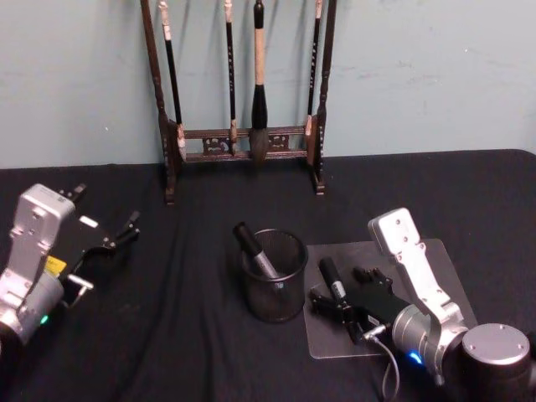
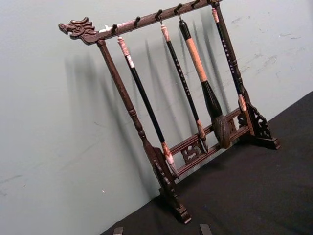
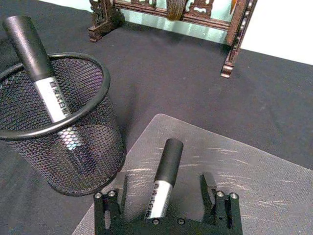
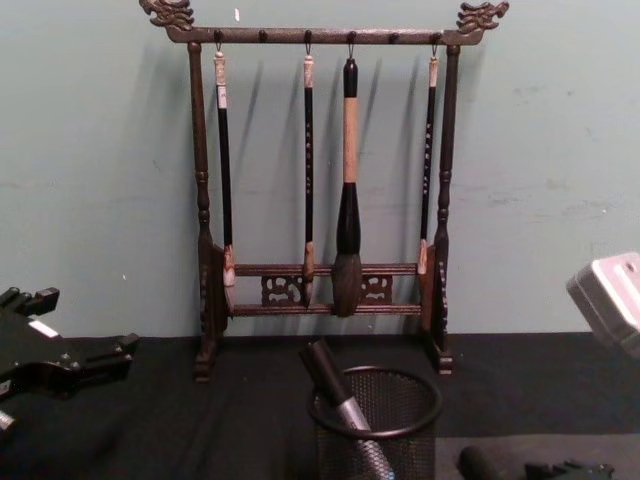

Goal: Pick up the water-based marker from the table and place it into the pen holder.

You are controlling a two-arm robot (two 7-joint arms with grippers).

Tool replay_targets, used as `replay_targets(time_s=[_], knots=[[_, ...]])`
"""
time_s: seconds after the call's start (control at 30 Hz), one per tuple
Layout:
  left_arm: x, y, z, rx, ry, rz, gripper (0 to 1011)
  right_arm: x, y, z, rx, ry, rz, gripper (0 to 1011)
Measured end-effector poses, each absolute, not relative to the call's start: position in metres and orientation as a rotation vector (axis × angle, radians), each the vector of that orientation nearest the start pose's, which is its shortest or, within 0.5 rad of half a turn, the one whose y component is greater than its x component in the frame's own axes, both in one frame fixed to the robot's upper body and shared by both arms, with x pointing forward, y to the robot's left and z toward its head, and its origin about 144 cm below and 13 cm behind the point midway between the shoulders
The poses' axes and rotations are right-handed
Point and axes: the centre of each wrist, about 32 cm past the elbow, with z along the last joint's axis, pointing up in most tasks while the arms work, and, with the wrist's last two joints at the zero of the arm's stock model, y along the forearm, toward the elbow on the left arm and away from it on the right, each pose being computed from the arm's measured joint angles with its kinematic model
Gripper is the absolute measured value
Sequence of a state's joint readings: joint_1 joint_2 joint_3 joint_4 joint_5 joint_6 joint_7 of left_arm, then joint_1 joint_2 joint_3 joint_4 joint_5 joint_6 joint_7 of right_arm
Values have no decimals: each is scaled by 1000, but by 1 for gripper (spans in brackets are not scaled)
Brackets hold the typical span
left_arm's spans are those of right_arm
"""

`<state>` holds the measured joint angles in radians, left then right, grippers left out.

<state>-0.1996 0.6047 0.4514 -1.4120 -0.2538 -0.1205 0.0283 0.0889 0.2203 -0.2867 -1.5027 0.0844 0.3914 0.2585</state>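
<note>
Two markers (image 1: 255,248) (image 1: 332,278), four brushes (image 4: 349,200), one holder (image 1: 286,298)

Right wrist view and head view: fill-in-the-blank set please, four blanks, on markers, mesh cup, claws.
The round black wire-mesh pen holder already holds ___ marker.
The black-capped grey marker on the clear plastic mat lies between the right claw's fingers, which stand ___, not touching it.
That mat lies to the robot's ___ of the pen holder.
The left claw is parked, open, far to the robot's ___ of the holder.
Missing words: one; open; right; left.

Head view high, downward; chest view low, level; both share pen holder (image 1: 281,298), brush rack (image 4: 270,35).
</note>
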Motion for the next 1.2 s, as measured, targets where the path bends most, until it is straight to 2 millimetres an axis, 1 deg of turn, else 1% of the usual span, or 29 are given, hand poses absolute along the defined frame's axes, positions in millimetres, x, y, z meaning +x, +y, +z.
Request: replay_targets(time_s=[0.07,0.1,0.17,0.27,0.3,0.4,0.47,0.5,0.6,0.63,0.7,0.8,0.83,0.9,1.2], knots=[[489,310,1140,304,-285,1248,1009,472,-208,1133,-434,208,-1056,951],[489,310,1140,304,-285,1248,1009,472,-208,1133,-434,209,-1056,911],[489,310,1140,304,-285,1248,1009,472,-208,1133,-433,209,-1057,881],[489,310,1140,304,-285,1248,1009,472,-208,1133,-433,209,-1057,784],[489,310,1140,304,-285,1248,1009,472,-208,1133,-433,209,-1058,784],[489,310,1140,304,-285,1248,1009,472,-208,1134,-433,210,-1058,663],[489,310,1140,304,-285,1248,1009,472,-208,1134,-433,210,-1058,622],[489,310,1140,304,-285,1248,1009,472,-208,1134,-433,210,-1058,562],[489,310,1140,304,-285,1248,1009,472,-208,1134,-433,210,-1059,500],[489,310,1140,304,-285,1248,1009,472,-208,1134,-433,210,-1059,443],[489,310,1140,304,-285,1248,1009,472,-208,1134,-433,210,-1059,396],[489,310,1140,304,-285,1248,1009,472,-208,1134,-434,210,-1059,299],[489,310,1140,305,-285,1248,1009,472,-208,1134,-434,210,-1059,246],[489,310,1140,304,-285,1248,1009,472,-208,1134,-433,210,-1059,229],[489,310,1140,305,-285,1248,1009,472,-208,1134,-433,210,-1059,230]])
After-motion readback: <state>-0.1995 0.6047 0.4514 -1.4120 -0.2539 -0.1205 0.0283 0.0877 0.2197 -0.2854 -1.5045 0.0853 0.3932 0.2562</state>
